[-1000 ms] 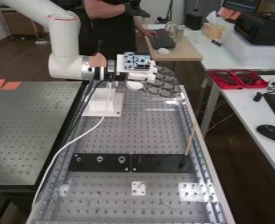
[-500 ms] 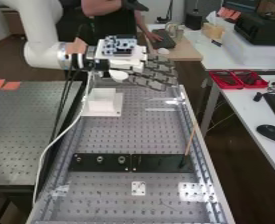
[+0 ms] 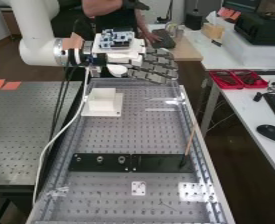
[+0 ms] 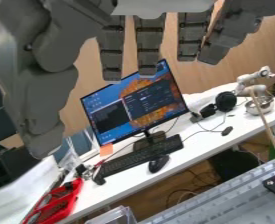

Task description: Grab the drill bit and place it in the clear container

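Observation:
The hand is over the far end of the perforated bench, with its fingers straight, side by side and nothing held. In the wrist view the hand has its fingers extended and its thumb apart from them. Below the hand in the high view, a clear container lies toward the bench's far right. The same clear container shows its rim in the wrist view. Small round metal pieces sit in a black plate across the bench; I cannot tell whether one is the drill bit.
A white block stands left of the container. A thin wooden stick rises from the black plate's right end, leaning slightly. Red trays and a mouse are on the side table. A cable hangs from the arm along the bench's left side.
The hand has risen and shifted slightly toward the far left, with the wrist moving left too. More of the white block is uncovered. The fingers remain straight.

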Controlling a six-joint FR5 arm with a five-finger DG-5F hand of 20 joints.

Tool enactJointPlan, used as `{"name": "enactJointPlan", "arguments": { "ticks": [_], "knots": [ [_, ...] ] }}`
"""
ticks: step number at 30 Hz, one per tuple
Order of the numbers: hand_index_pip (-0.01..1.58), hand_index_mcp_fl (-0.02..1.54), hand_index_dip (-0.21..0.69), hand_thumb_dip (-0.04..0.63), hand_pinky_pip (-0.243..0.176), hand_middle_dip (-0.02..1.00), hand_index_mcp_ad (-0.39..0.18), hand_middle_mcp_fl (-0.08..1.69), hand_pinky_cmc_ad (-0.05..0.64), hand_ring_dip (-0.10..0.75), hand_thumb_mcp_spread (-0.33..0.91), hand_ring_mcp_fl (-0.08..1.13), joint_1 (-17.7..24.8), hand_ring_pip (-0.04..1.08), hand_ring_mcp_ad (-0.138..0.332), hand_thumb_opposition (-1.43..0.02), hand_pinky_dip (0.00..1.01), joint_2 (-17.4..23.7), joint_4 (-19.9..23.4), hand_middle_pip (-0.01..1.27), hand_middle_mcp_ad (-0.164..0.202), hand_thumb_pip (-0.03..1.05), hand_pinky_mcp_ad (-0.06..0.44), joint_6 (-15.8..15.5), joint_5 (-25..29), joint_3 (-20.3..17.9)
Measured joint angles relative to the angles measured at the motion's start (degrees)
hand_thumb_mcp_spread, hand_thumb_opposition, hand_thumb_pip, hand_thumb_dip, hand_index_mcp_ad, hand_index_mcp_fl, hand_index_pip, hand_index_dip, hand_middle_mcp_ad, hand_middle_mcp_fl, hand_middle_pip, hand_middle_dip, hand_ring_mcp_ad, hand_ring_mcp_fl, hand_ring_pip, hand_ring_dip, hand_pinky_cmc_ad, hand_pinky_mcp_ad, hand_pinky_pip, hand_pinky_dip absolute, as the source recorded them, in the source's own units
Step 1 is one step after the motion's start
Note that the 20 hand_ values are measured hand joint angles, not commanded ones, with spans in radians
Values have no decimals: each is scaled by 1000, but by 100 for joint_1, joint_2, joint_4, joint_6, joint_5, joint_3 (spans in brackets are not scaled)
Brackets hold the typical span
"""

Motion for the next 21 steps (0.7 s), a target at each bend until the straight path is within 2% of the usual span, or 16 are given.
{"name": "enactJointPlan", "arguments": {
  "ticks": [6,10,16,21],
  "knots": [
    [89,272,328,220,-126,202,-119,133,295,14,394,0,-2,89,195,-764,260,-33,-76,124,52,384,157,14,199,58],
    [89,272,330,216,-122,206,-119,133,318,14,394,0,-39,89,195,-764,265,-52,-93,124,52,374,166,4,-71,91],
    [89,286,330,216,-122,206,-119,136,316,14,396,0,-121,89,195,-764,265,-55,-89,126,52,368,166,-41,-249,126],
    [93,286,332,220,-126,206,-119,136,316,14,393,0,-121,89,195,-764,265,-39,-123,126,52,360,166,-37,-105,131]
  ]
}}
